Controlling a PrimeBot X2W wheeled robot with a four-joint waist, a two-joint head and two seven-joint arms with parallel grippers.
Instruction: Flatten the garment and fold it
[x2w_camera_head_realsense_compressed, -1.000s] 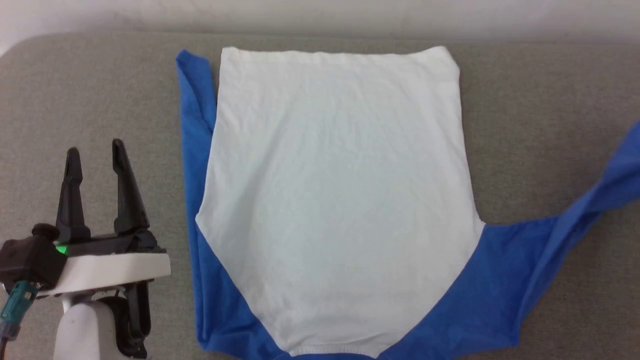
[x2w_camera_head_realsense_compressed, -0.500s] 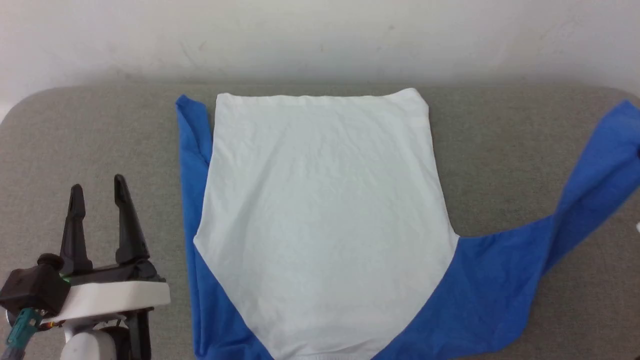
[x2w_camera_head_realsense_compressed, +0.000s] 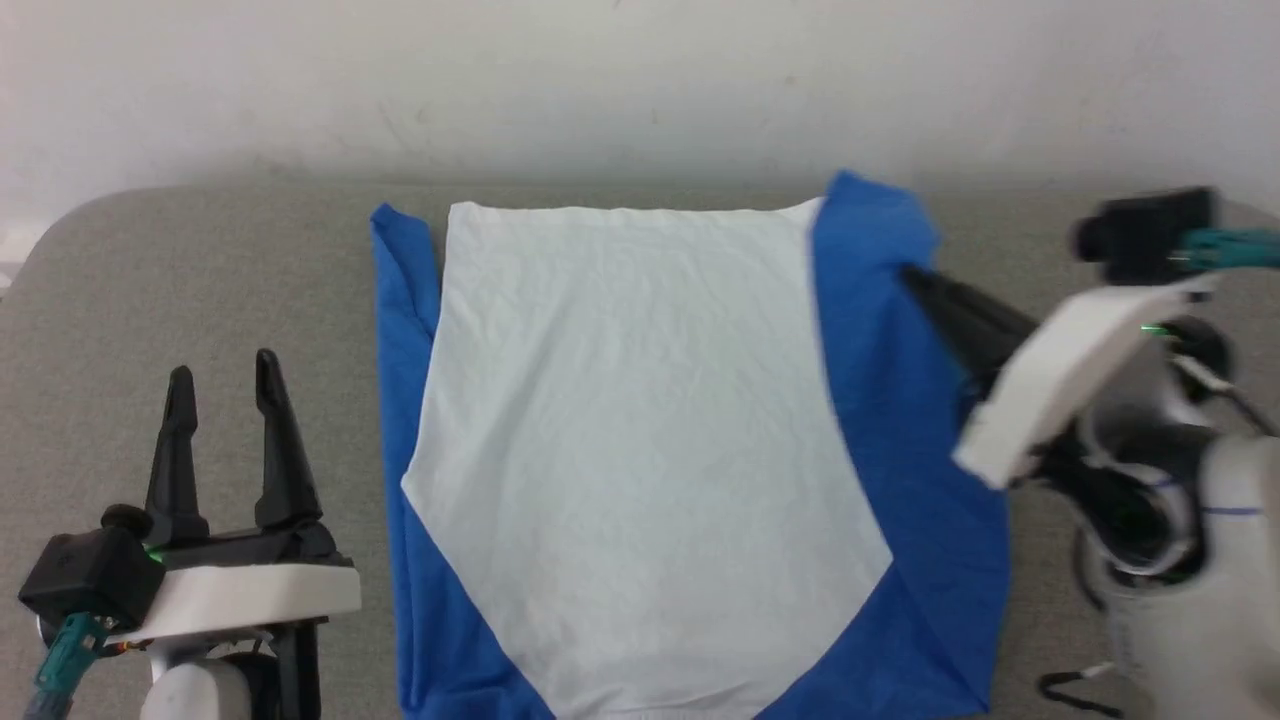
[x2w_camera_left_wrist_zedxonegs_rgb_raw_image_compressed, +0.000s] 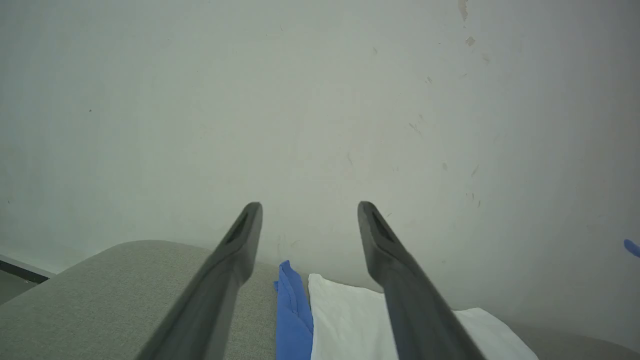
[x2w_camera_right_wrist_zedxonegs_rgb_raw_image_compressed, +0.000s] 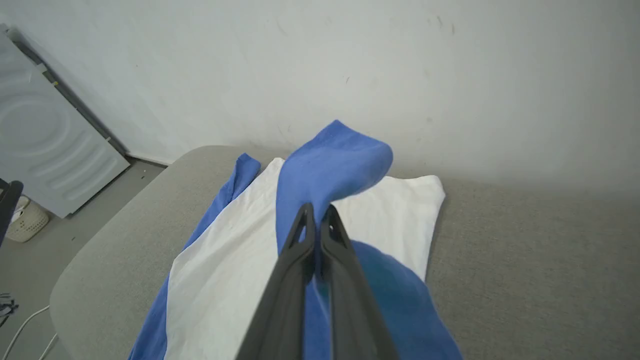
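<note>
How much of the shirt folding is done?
About halfway. Done: the shirt lies flat on the grey pad, its left-side sleeve tucked alongside. In hand: the right gripper pinches the other sleeve, lifted over the white body. Left: laying it down, then folding the body. The left gripper is open.

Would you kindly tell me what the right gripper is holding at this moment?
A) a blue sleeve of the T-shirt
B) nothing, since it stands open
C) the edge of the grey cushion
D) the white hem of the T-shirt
A: in the right wrist view the right gripper is shut on the blue sleeve, which it holds up over the white body of the T-shirt.
</note>
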